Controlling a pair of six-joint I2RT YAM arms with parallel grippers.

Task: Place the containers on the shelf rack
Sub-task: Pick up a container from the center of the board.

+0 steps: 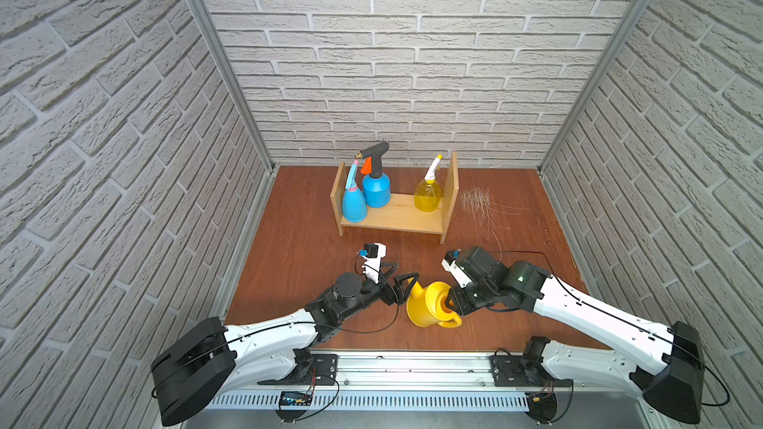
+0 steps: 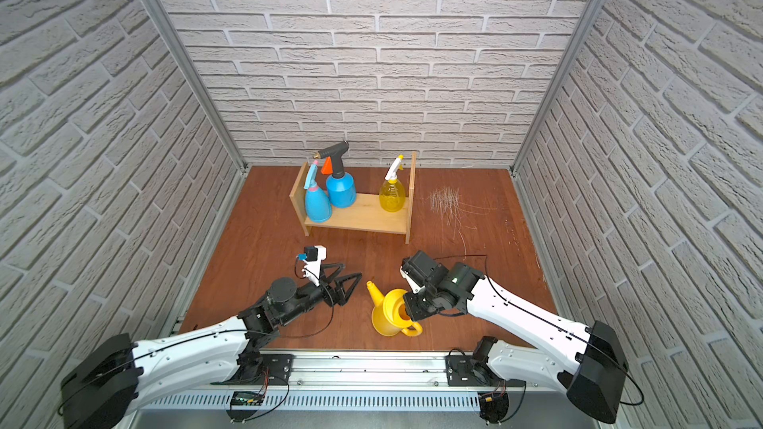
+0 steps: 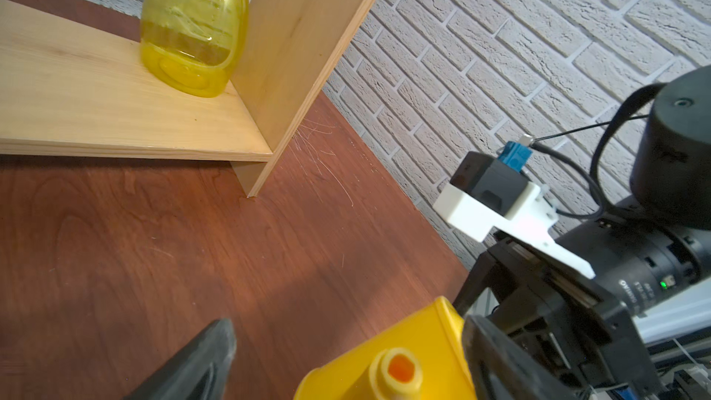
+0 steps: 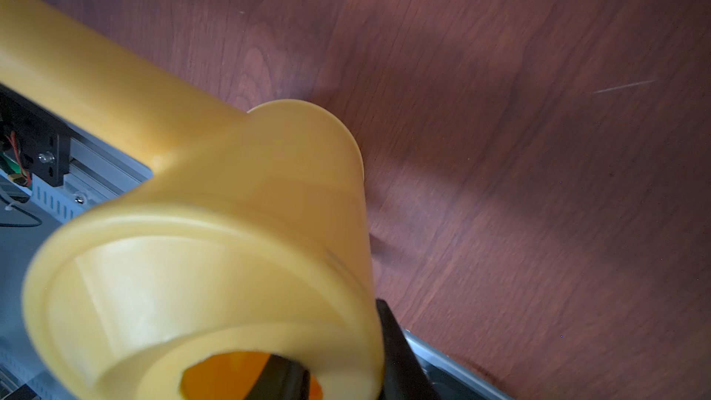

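Watering can (image 1: 427,305) sits tilted near the front edge of the worktop (image 1: 297,249), about midway along it, with its spout (image 2: 373,293) pointing toward the left pincer (image 1: 408,271). The right pincer (image 1: 448,303) is closed on the can's rim. Only the right wrist view shows how: one finger (image 4: 277,377) is inside the mouth and the other outside, with the wall pinched between them (inside, just the can's own yellow walls). The left pincer gapes wide and holds nothing. Its wrist view puts the spout tip between its fingers; whether they touch, I cannot tell. The shelf rack (image 1: 396,216) stands toward the back edge. It carries a slim blue bottle (image 1: 354,204) and a blue sprayer (image 1: 376,189) at its left end, and a yellow bottle (image 1: 427,198) beside its right panel.
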